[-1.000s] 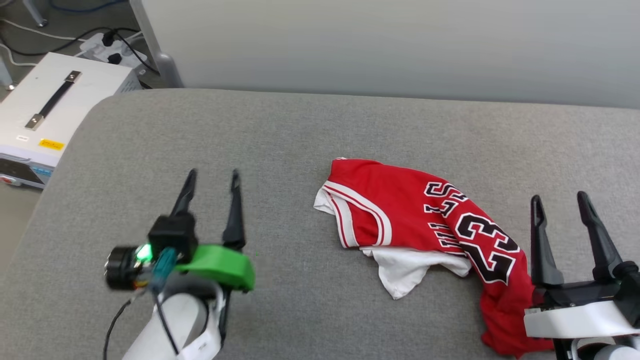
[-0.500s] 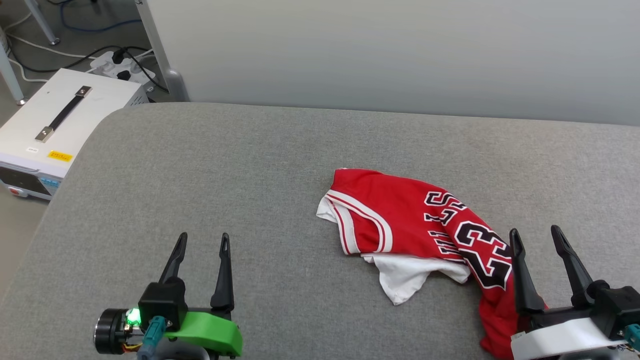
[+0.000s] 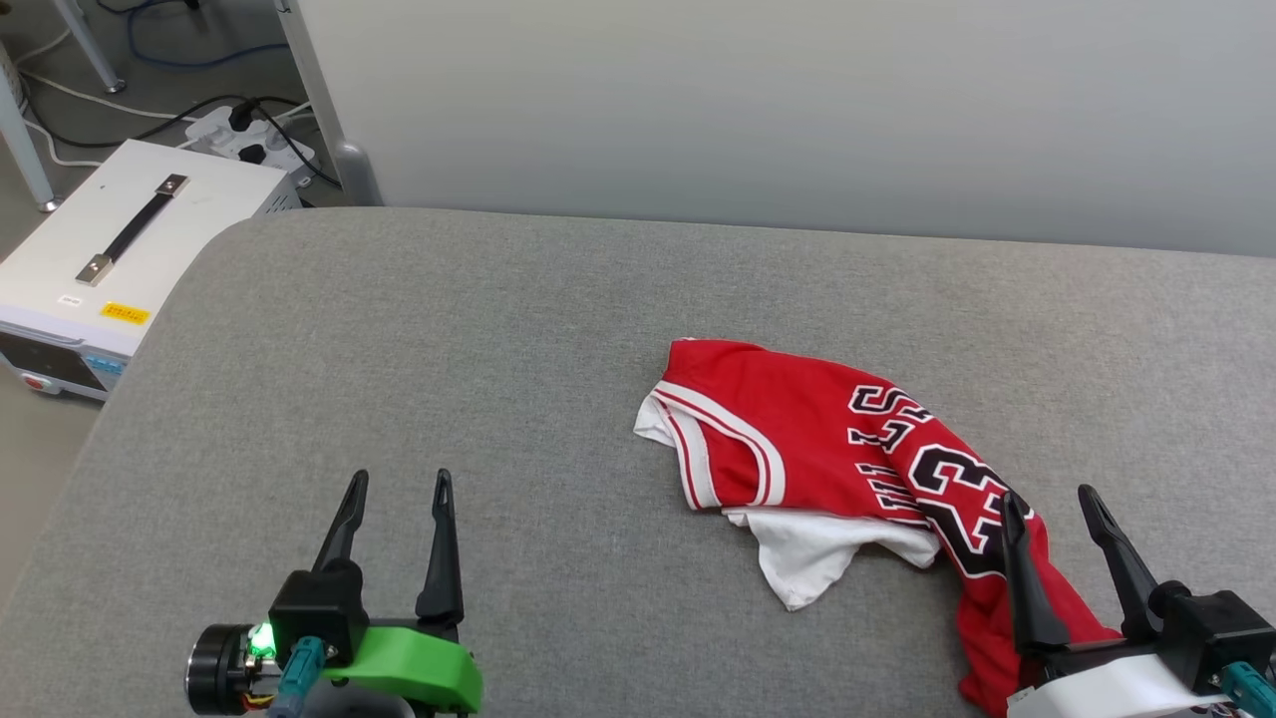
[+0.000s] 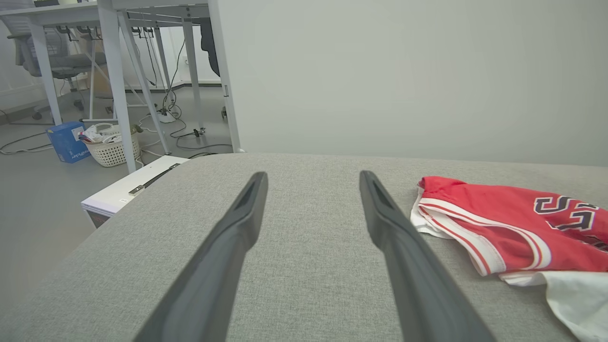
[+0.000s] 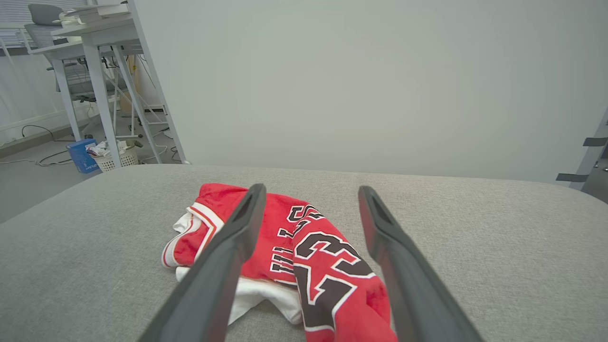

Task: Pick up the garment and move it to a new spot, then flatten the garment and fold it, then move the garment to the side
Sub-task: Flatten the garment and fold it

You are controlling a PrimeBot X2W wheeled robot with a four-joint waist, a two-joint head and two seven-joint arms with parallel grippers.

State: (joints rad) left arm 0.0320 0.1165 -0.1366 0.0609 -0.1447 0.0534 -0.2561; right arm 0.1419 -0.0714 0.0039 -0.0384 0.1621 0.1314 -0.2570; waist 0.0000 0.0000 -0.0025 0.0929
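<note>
Garment (image 3: 797,429) reads "23" in black on red; left fingers (image 3: 440,558) and right fingers (image 3: 1022,568) spread wide, empty

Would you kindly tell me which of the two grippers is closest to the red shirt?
The right gripper: the shirt's crumpled end lies beneath its open fingers, while the left gripper, with the green mount, sits over bare grey padding, apart from it.

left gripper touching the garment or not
Apart: the head view shows a wide stretch of bare grey surface between the left gripper and the garment.
</note>
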